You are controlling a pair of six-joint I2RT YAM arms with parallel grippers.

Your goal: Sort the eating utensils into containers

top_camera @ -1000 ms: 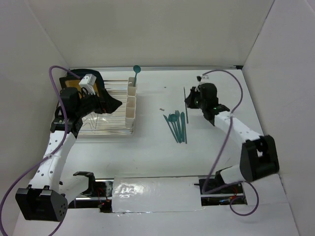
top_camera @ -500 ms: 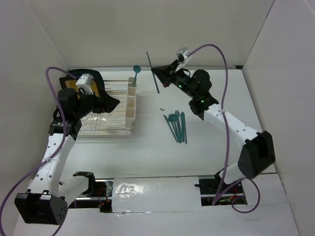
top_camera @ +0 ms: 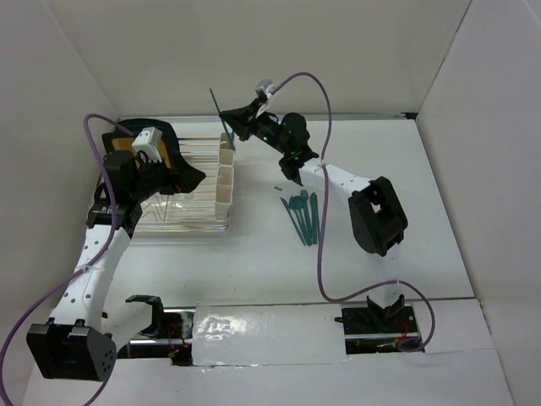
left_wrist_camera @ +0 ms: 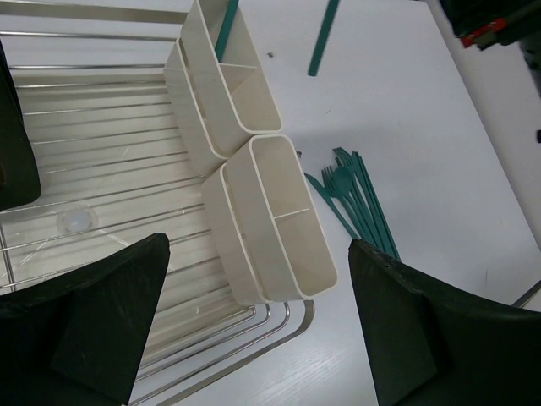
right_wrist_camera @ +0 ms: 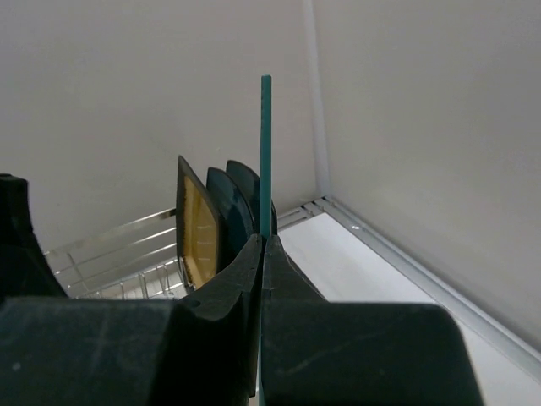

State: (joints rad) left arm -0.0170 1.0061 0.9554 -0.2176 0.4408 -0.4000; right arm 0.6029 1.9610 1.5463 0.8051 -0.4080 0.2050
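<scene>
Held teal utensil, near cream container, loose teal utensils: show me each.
held teal utensil [right_wrist_camera: 265,152]: right wrist view, mid shaft.
near cream container [left_wrist_camera: 232,241]: left wrist view, outer side wall.
loose teal utensils [top_camera: 304,216]: top external view, bundled handles.

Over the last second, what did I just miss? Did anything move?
The right gripper, shut on one teal utensil, swung it up from beside the pile and leftward to above the cream containers. The left gripper stayed open over the rack. The pile and containers did not move.
</scene>
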